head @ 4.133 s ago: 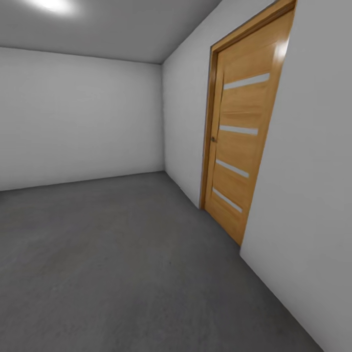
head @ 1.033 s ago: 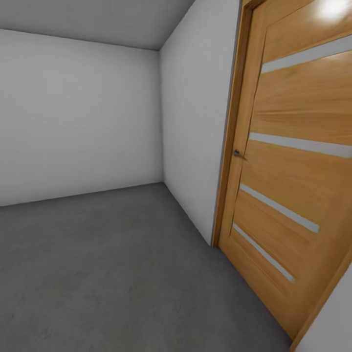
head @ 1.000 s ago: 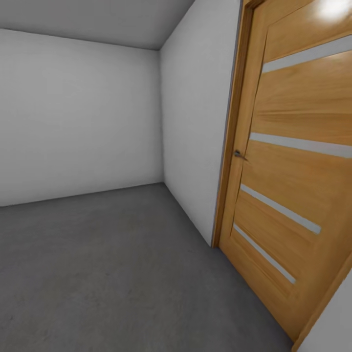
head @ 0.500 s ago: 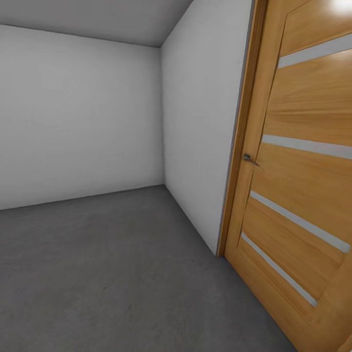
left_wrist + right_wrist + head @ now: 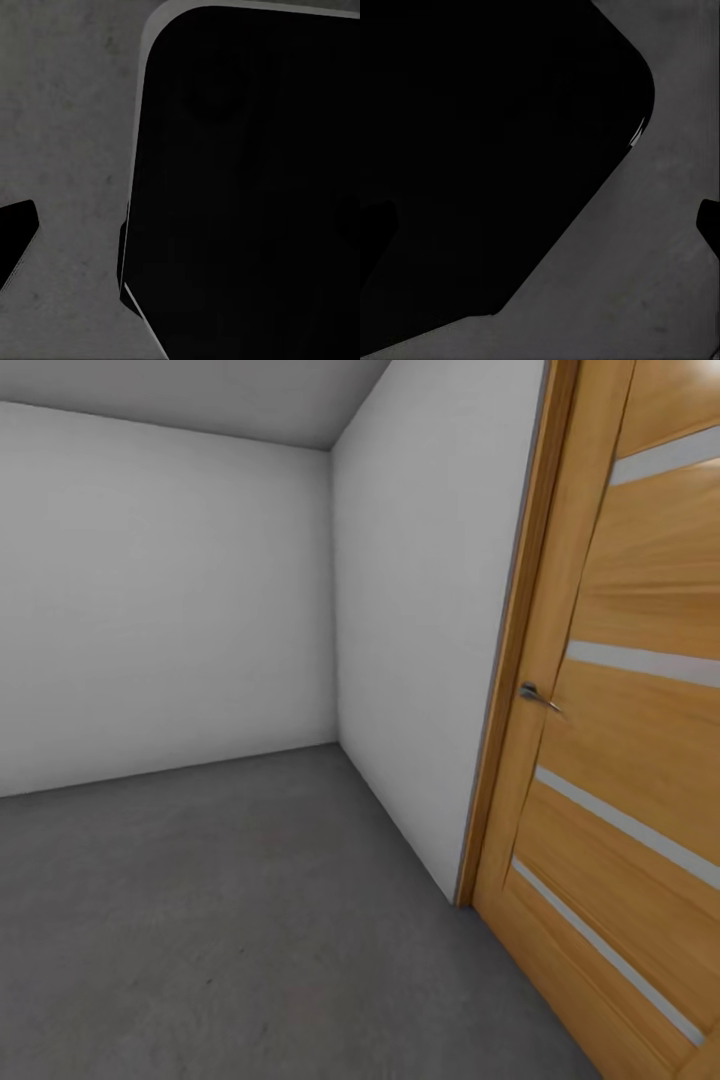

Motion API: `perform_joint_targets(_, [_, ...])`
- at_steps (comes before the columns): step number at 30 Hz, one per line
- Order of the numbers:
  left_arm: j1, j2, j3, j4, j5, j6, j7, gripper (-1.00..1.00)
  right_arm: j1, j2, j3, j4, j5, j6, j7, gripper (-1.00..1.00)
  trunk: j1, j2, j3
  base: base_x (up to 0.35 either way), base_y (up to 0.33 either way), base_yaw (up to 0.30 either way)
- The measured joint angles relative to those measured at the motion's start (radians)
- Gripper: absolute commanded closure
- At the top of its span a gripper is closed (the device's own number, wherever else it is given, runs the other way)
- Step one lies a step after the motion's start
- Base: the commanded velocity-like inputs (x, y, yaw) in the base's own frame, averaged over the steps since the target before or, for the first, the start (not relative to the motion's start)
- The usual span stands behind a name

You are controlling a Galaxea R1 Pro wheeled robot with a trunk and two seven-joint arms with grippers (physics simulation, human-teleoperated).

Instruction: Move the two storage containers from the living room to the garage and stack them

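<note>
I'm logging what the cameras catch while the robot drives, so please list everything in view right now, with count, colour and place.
Floor: one, dark grey mottled concrete, across the lower part of the head view and under both wrist cameras.
Walls: two, plain white, meeting in a corner ahead; the right one runs up to the door.
Ceiling: one, grey, at the top of the head view.
Door: one, honey-coloured wood with pale horizontal strips, shut, at the head view's right.
Door handle: one, silver lever, on the door's left edge.
Robot body: black rounded panel, close before each wrist camera; dark finger tips at the frame edges, gripper state unclear.
</note>
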Motion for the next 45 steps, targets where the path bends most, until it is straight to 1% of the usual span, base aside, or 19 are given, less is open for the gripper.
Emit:
perform_joint_targets(16, [0.000, -0.001, 0.000, 0.000, 0.000, -0.001, 0.000, -1.00, 0.000, 0.000, 0.000, 0.000, 0.000, 0.000, 0.000, -1.00, 0.000, 0.000, 0.000, 0.318, 0.073, 0.000])
perform_joint_targets(20, [0.000, 0.000, 0.000, 0.000, 0.000, -0.001, 0.000, -1.00, 0.000, 0.000, 0.000, 0.000, 0.000, 0.001, 0.000, -1.00, 0.000, 0.000, 0.000, 0.272, 0.019, -0.117])
perform_joint_targets(21, [0.000, 0.000, 0.000, 0.000, 0.000, -0.001, 0.000, -1.00, 0.000, 0.000, 0.000, 0.000, 0.000, 0.001, 0.000, -1.00, 0.000, 0.000, 0.000, 0.099, 0.004, -0.215])
perform_joint_targets(25, [0.000, 0.000, -0.001, 0.000, 0.030, -0.002, 0.000, -1.00, 0.000, 0.000, 0.000, 0.000, 0.000, 0.001, 0.000, -1.00, 0.001, 0.000, 0.000, 0.038, 0.002, -0.233])
perform_joint_targets(29, [0.000, 0.000, -0.001, 0.000, 0.045, -0.002, 0.000, -1.00, 0.000, 0.000, 0.000, 0.000, 0.000, 0.001, 0.000, -1.00, 0.001, 0.000, 0.000, 0.008, 0.000, -0.242])
perform_joint_targets(45, [0.000, 0.000, -0.002, 0.000, 0.051, -0.002, 0.000, -1.00, 0.000, 0.000, 0.000, 0.000, 0.000, 0.001, 0.001, -1.00, 0.001, 0.000, 0.000, 0.000, 0.000, -0.244])
